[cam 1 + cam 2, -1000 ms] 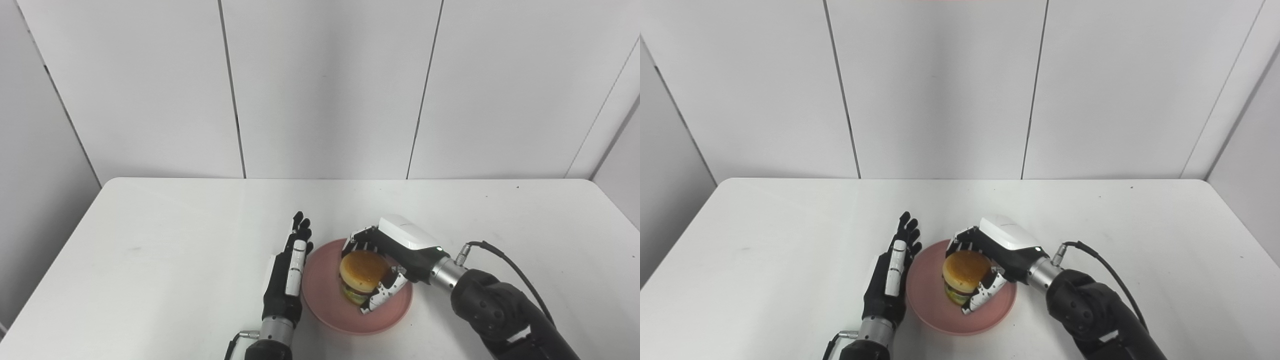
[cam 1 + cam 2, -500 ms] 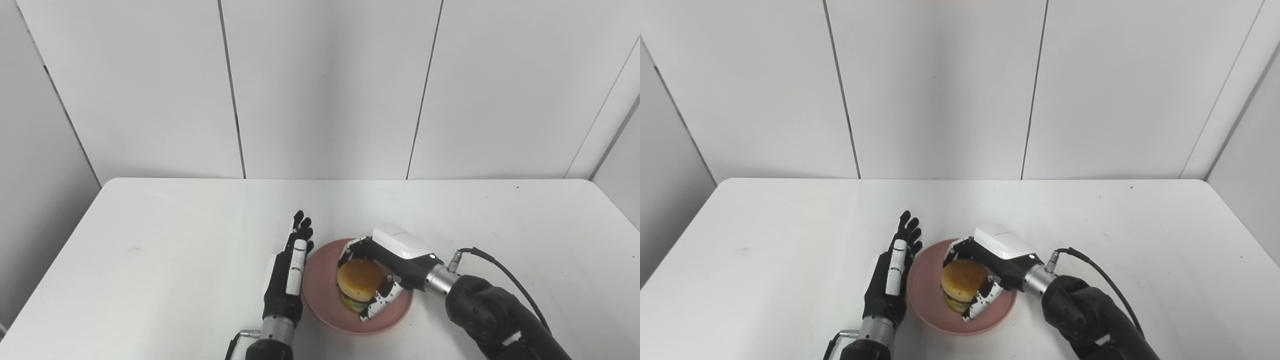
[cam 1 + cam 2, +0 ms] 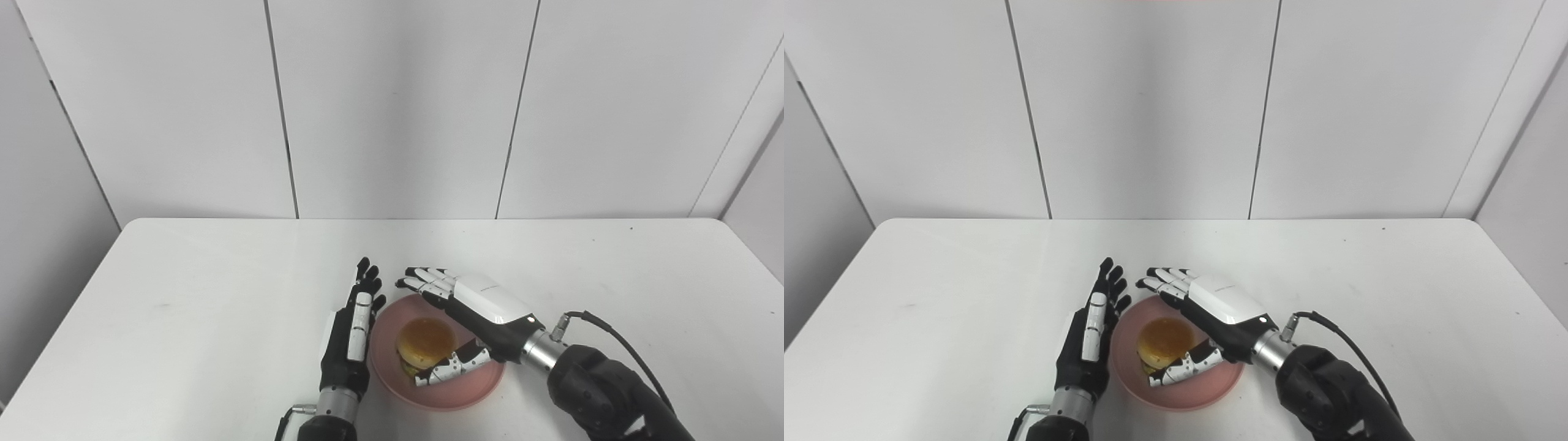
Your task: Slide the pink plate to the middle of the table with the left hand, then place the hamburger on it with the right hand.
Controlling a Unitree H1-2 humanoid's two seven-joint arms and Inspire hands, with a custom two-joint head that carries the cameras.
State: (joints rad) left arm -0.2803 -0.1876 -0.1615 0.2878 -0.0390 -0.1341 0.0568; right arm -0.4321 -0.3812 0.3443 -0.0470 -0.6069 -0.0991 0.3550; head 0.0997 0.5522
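Resting on the pink plate [image 3: 465,392] near the table's [image 3: 184,275] front edge, the hamburger [image 3: 425,337] is released; right hand [image 3: 484,306] is spread open, empty. Left hand [image 3: 349,343] is held flat, open, beside the rim, prob. as a stop.

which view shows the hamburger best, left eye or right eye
Neither by much; the left eye view has a slight edge. There the hamburger shows its whole top bun and a sliver of filling on the pink plate. In the right eye view the open right hand and its thumb cover more of the burger's side.
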